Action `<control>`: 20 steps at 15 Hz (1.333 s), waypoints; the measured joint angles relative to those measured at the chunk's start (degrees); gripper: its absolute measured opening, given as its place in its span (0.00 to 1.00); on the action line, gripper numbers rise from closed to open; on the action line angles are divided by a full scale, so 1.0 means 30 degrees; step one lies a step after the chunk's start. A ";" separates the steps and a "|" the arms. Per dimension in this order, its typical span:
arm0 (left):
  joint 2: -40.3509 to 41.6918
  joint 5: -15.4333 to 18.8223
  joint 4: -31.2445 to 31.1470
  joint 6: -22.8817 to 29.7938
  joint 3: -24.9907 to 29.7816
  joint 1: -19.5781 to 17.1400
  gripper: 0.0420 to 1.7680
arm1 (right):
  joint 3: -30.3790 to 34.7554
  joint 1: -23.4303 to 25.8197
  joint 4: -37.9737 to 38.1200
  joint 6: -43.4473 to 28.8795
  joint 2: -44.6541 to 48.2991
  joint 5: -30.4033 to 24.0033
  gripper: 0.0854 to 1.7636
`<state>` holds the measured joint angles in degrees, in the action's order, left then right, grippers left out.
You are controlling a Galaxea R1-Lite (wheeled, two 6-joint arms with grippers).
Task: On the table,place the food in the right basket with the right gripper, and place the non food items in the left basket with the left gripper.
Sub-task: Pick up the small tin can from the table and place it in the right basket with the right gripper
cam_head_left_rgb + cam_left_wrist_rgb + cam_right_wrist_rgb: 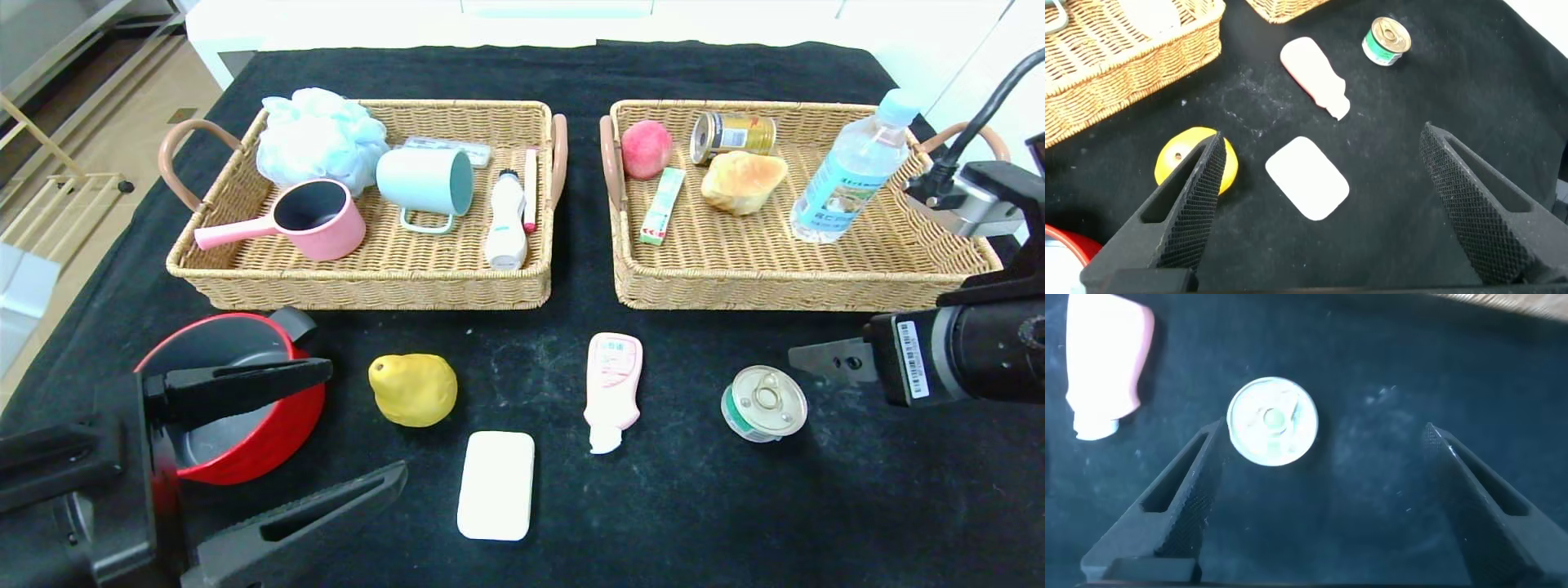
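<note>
On the black table lie a yellow pear [413,389], a white soap bar [495,485], a pink tube [612,388], a small tin can [764,403] and a red pot [237,400]. My left gripper [367,425] is open at the front left, above the table beside the red pot. In the left wrist view [1323,137] the soap bar [1306,177] lies between its fingers and the pear [1180,159] by one finger. My right gripper [824,359] is open at the right. In the right wrist view [1321,433] the tin can [1271,421] lies close to one finger.
The left basket [359,286] holds a blue loofah [320,137], a pink saucepan [314,219], a teal cup [426,184] and a white device [506,220]. The right basket [784,286] holds a peach [647,149], a gold can [733,135], bread [743,181], a gum pack [663,206] and a water bottle [853,171].
</note>
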<state>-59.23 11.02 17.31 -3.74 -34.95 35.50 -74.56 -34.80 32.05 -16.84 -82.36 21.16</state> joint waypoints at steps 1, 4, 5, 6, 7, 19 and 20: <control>0.0000 -0.0008 -0.0012 -0.0028 0.0004 0.0000 0.97 | 0.0057 -0.0195 0.0008 -0.0154 -0.0163 -0.0053 0.96; 0.0008 0.0000 -0.0012 -0.0110 0.0020 0.0000 0.97 | 0.0065 -0.0670 0.0150 -0.0634 -0.0853 -0.0057 0.96; 0.0020 -0.0008 -0.0012 -0.0110 0.0020 0.0000 0.97 | 0.0045 -0.0756 0.0158 -0.1036 -0.1146 -0.0057 0.96; 0.0049 0.0000 -0.0012 -0.0118 0.0012 0.0000 0.97 | 0.0020 -0.0821 0.0167 -0.1349 -0.1479 -0.0057 0.96; 0.0077 -0.0008 -0.0012 -0.0118 0.0000 0.0000 0.97 | -0.0037 -0.0866 0.0167 -0.1625 -0.1857 -0.0065 0.96; 0.0114 0.0037 -0.0037 -0.0122 0.0049 0.0024 0.97 | -0.0561 -0.1195 0.0553 -0.3925 -0.4263 0.0402 0.97; 0.0122 0.0053 -0.0037 -0.0118 0.0049 0.0016 0.97 | -0.0605 -0.1195 0.0524 -0.4023 -0.4401 0.0414 0.97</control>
<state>-58.87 11.18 17.20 -4.10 -34.80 35.55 -76.37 -38.39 33.62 -28.90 -95.56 22.41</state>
